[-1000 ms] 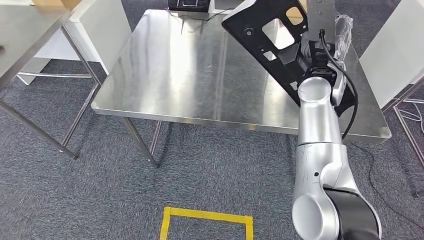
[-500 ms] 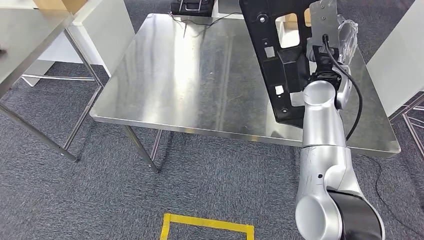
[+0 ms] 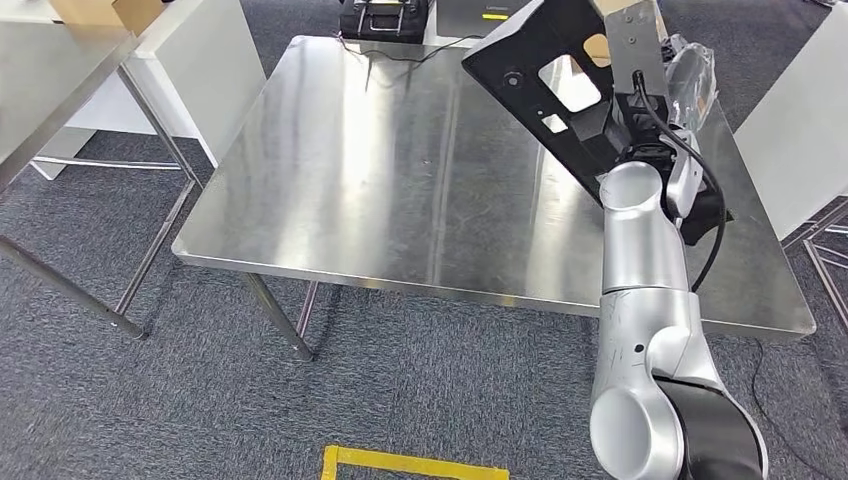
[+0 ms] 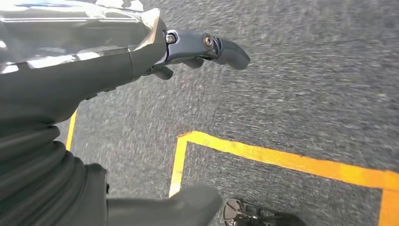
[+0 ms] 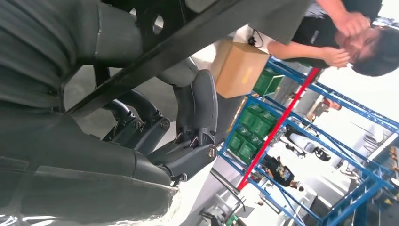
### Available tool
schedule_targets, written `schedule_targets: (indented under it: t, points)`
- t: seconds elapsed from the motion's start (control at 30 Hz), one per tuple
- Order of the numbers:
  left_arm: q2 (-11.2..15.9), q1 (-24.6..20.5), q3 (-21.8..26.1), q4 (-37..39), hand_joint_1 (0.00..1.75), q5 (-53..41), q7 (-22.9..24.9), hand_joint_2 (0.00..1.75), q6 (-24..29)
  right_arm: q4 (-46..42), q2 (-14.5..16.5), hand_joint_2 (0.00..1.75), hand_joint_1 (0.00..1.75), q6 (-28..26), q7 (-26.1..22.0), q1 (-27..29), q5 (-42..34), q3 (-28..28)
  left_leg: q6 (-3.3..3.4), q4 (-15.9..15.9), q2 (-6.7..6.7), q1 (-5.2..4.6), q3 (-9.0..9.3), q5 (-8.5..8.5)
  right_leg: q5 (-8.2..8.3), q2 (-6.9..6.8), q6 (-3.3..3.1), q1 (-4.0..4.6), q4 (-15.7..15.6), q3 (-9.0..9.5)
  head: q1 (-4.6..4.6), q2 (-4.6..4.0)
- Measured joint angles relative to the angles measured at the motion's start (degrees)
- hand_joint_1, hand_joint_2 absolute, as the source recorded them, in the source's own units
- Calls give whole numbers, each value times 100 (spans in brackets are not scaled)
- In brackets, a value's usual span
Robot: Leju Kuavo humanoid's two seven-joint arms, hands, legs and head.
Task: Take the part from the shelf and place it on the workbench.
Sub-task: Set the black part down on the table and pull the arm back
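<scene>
So the robot's right hand (image 5: 155, 136) had its dark fingers (image 5: 197, 108) curled tight around the flat black plastic part with cut-out windows (image 3: 560, 85), and it was holding that panel up in the air at a tilt over the far right side of the shiny stainless steel workbench (image 3: 380, 170). From the head view the part was clearly lifted, with one edge slanting down toward the silver right arm (image 3: 635, 260) and the other end poking up near the top of the picture, and I couldn't tell if any corner of it was touching the tabletop. A black cable (image 3: 690, 170) looped off the wrist next to it. The left hand (image 4: 155, 56) was hanging down over the grey carpet floor (image 4: 306, 84), fingers loosely bent and apart with nothing in them, right above a yellow tape outline (image 4: 263, 155) stuck on the carpet. Behind the bench sat a black case with handles (image 3: 385, 15), and a second steel table (image 3: 50, 80) stood off to the left with a brown cardboard box (image 3: 100, 12) on the white desk behind it. The right wrist view caught blue shelving racks (image 5: 329, 108) with green bins (image 5: 251, 127), another cardboard box, and a person standing close in a dark top (image 5: 329, 28).
</scene>
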Motion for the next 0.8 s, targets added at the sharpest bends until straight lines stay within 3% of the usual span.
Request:
schedule_targets:
  t: [0.07, 0.13, 0.17, 0.2, 0.23, 0.3, 0.37, 0.4, 0.53, 0.63, 0.8]
  points:
    - [-2, 1, 1, 0, 0, 3, 1, 175, -1, 3, -9, 175, 175, 3, 44, -5, 99, -15, 70, -68, -2, 24, 74, -14, -169, -3, 4, 5, 425, -233, 11, 0]
    - [-1, -1, -1, 0, 0, 4, 2, 175, -2, 20, -23, 175, 175, 14, 77, 20, 168, -32, 123, -76, -10, 16, 121, -62, -412, -2, -18, -2, 1257, -717, 21, 0]
    - [1, 1, 0, 0, 0, 4, 5, 175, -2, 32, -30, 175, 175, 19, 97, 48, 195, -45, 135, -76, -19, 12, 152, -91, -471, -2, -6, -2, 1597, -949, 23, 0]
    - [1, 5, 1, 0, 0, 4, 8, 175, -3, 46, -37, 175, 175, 22, 117, 77, 224, -61, 136, -74, -33, 9, 192, -125, -433, -2, 28, -3, 1743, -1093, 25, 0]
    - [1, 9, 1, 0, 0, 4, 10, 175, -4, 59, -43, 175, 175, 23, 138, 97, 271, -79, 129, -72, -49, 8, 242, -161, -286, -2, 78, -6, 1646, -1120, 29, 0]
    - [0, 14, 2, 0, 0, 4, 5, 175, -4, 95, -53, 175, 175, 23, 203, 93, 465, -115, 92, -62, -76, 7, 347, -248, 217, -5, 178, -19, 862, -895, 38, 0]
    - [5, 8, 7, 0, 0, 3, -23, 175, -4, 203, -70, 175, 175, 21, 332, 43, 821, -140, 41, -11, -89, -21, 399, -346, 573, -6, 181, -34, 147, -637, 38, 0]
    - [13, 6, 9, 0, 0, 3, -44, 175, -4, 285, -80, 175, 175, 14, 415, 19, 1038, -148, 47, 11, -93, -33, 402, -385, 629, -5, 156, -38, 7, -581, 36, 0]
    - [21, 6, 17, 0, 0, -3, -125, 175, -18, 610, -118, 175, 175, -84, 640, -104, 1660, -163, 111, -2, -74, -29, 434, -433, 609, 18, 86, -20, -22, -553, 27, 0]
    - [26, 2, 20, 0, 0, 3, -256, 175, -83, 802, -138, 175, 175, -118, 775, -169, 1776, -188, 88, -38, -56, -23, 474, -447, 582, 34, 46, -5, -22, -538, 28, 0]
    - [25, 2, 77, 0, 0, 103, -392, 175, -193, 1092, -167, 175, 175, -253, 882, -155, 1906, -421, -8, -55, -54, -1, 533, -477, 550, 34, -1, 20, -20, -480, 32, 0]
